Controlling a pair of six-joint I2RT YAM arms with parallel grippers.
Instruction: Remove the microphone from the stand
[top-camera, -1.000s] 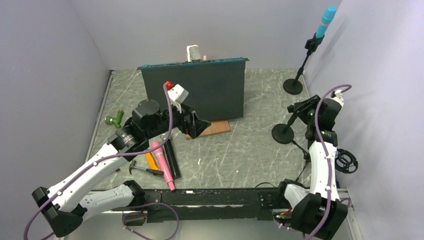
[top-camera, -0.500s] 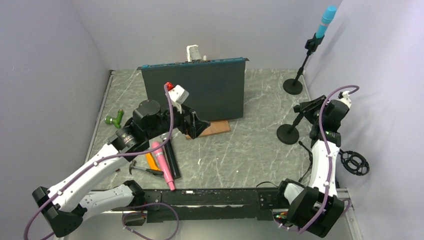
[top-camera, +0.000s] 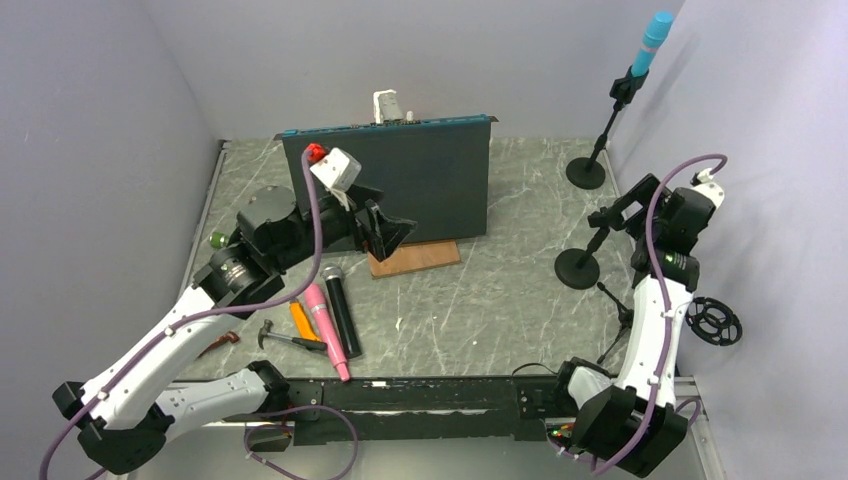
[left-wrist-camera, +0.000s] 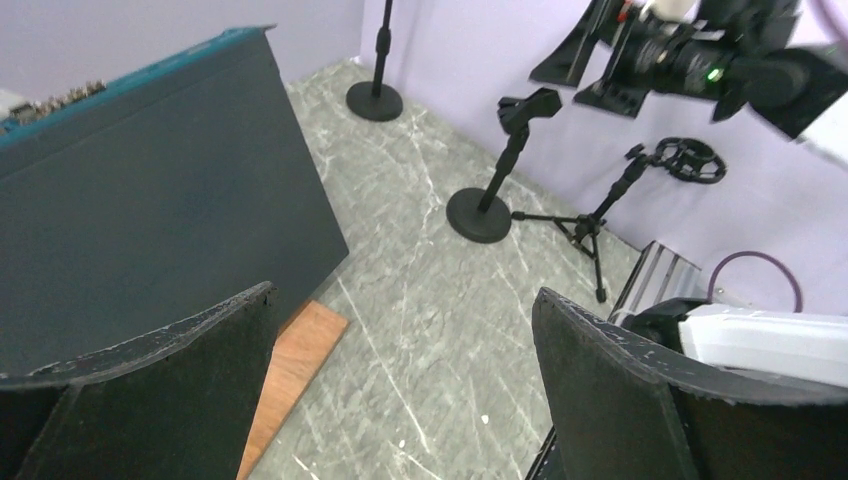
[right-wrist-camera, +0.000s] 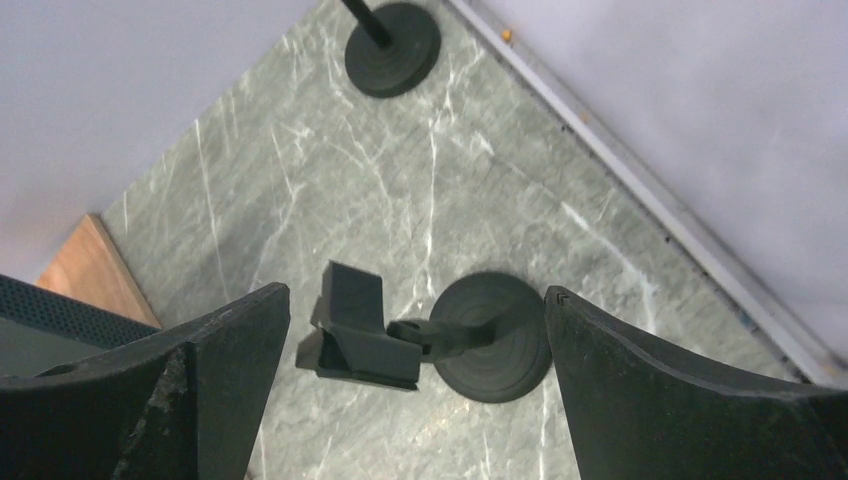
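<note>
**Both grippers released; blue microphone clipped on the far stand**

The right gripper (top-camera: 640, 203) hung spread and empty over an empty stand (right-wrist-camera: 355, 330), whose clip sat between the fingers without touching either. Beyond it, the far stand (top-camera: 598, 140) held the blue microphone (top-camera: 655, 40). Only the top camera showed this; both wrist cameras caught just that stand's lower pole and base. The left gripper (left-wrist-camera: 400, 380) was likewise spread and empty, with a dark panel (left-wrist-camera: 150, 200) beside it and a wooden board (left-wrist-camera: 295, 360) below. Back toward its arm, a black microphone (top-camera: 339, 310) and a pink microphone (top-camera: 325, 325) lay side by side on the worktop (top-camera: 480, 300).
</note>
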